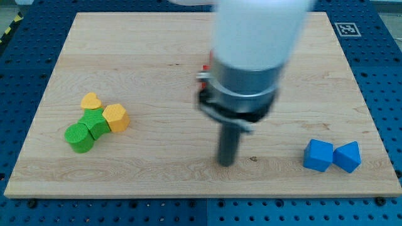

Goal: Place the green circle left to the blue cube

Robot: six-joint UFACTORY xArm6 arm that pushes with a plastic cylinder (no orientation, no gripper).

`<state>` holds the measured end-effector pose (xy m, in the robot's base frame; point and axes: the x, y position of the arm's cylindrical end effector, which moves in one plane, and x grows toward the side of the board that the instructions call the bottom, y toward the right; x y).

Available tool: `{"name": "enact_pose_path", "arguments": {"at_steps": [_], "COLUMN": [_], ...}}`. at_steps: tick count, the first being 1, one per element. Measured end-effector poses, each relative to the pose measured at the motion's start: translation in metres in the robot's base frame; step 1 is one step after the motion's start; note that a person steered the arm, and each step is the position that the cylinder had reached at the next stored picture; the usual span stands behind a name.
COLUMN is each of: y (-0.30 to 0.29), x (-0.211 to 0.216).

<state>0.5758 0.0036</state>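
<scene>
The green circle [78,137] lies at the view's lower left, touching a second green block [95,122]. The blue cube [318,155] sits at the lower right with a blue triangular block [348,156] touching its right side. My tip [226,163] rests on the board in the lower middle, far right of the green circle and well left of the blue cube, touching no block.
A yellow heart [92,100] and a yellow-orange hexagon block [116,117] crowd the green blocks. A sliver of a red block [205,66] peeks out behind the arm's body [251,56]. The wooden board [157,50] ends close below the blocks.
</scene>
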Motion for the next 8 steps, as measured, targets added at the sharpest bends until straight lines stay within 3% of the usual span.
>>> {"name": "enact_pose_path", "arguments": {"at_steps": [3,4,5,8], "y": [-0.274,-0.275,-0.274,-0.222], "x": [0.004,-0.003,-0.049,-0.045]}}
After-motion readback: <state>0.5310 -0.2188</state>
